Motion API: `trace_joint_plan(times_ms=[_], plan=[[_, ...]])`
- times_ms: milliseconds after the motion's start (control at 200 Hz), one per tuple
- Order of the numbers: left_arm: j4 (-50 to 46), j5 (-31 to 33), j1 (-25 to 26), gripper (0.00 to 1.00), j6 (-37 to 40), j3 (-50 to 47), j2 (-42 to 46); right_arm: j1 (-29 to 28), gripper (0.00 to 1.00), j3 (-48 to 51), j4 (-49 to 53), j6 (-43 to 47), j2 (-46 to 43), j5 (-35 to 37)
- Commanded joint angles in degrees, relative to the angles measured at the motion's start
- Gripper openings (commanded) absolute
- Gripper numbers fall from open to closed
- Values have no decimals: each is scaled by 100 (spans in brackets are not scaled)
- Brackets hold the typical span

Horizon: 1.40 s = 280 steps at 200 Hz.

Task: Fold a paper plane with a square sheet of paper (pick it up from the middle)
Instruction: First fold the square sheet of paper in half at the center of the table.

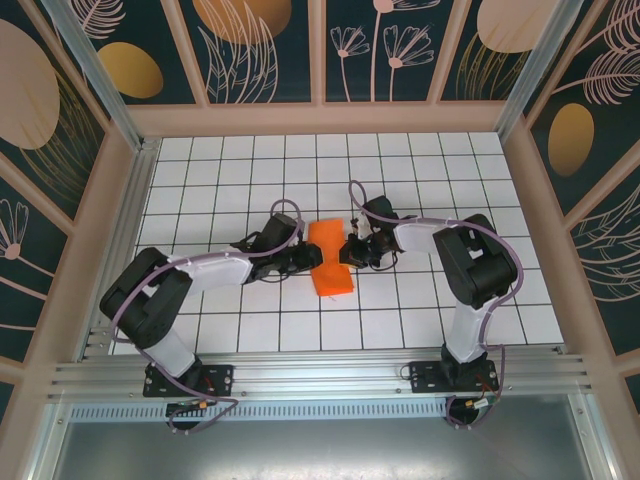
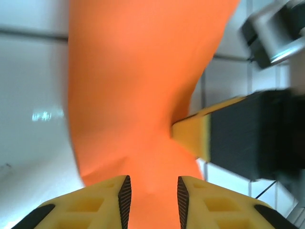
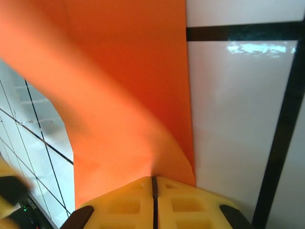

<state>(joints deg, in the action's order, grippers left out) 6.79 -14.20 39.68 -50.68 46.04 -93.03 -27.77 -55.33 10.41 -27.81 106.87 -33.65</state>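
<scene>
Top external view: two black robot arms reach inward over a white table with black grid lines (image 1: 200, 190). They meet at a thin bright orange square sheet of paper (image 1: 330, 262), which is partly folded and buckled and lies between the two sets of fingertips. The left gripper (image 1: 306, 264) is at one edge of the sheet and the right gripper (image 1: 349, 250) at the opposite edge.

Right wrist view: the two yellow fingers are pressed together with no gap. The sheet's near edge is pinched in the seam between them, and the paper curves up and away ahead of the tips. This grip probably anchors the sheet so it cannot slide on the smooth tiles.

Left wrist view: the yellow fingers stand a little apart, with orange paper showing in the narrow gap and spreading out ahead of them. They do not seem to clamp it, perhaps to allow a fresh hold. Ahead and to one side, a yellow fingertip (image 2: 193, 136) of the right gripper bites the sheet's far edge.

No dart shape has formed yet.
</scene>
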Motion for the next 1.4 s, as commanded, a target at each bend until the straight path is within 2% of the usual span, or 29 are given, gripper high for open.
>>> trace_joint_plan(times_ms=[0, 135, 285, 515, 575, 675, 786, 826, 996, 1076, 1396], plan=[[557, 549, -46, 34, -20, -43, 424, -67, 9, 340, 332, -5, 372, 957], [1086, 137, -125, 32, -86, -117, 98, -62, 9, 340, 314, -14, 386, 948], [1161, -126, -255, 28, 51, 39, -478, -69, 8, 339, 351, 21, 412, 948], [1313, -623, -561, 28, 198, 322, -1199, -53, 8, 338, 500, 151, 566, 991], [1141, -500, -588, 28, 170, 449, -1377, -60, 8, 324, 538, 179, 611, 1020], [387, 146, -667, 26, 25, 745, -1584, -53, 8, 312, 623, 223, 668, 1095], [115, 661, -691, 25, -252, 858, -1600, -45, 7, 306, 707, 265, 724, 1196], [175, 601, -694, 27, -263, 913, -1588, -38, 7, 307, 732, 276, 721, 1227], [1088, -482, -690, 33, -177, 1115, -1444, -32, 7, 296, 769, 311, 746, 1269], [1264, -775, -692, 34, -188, 1286, -1514, -32, 7, 292, 778, 327, 761, 1282], [861, -396, -716, 33, -40, 1689, -2275, -28, 7, 322, 733, 320, 819, 1299]])
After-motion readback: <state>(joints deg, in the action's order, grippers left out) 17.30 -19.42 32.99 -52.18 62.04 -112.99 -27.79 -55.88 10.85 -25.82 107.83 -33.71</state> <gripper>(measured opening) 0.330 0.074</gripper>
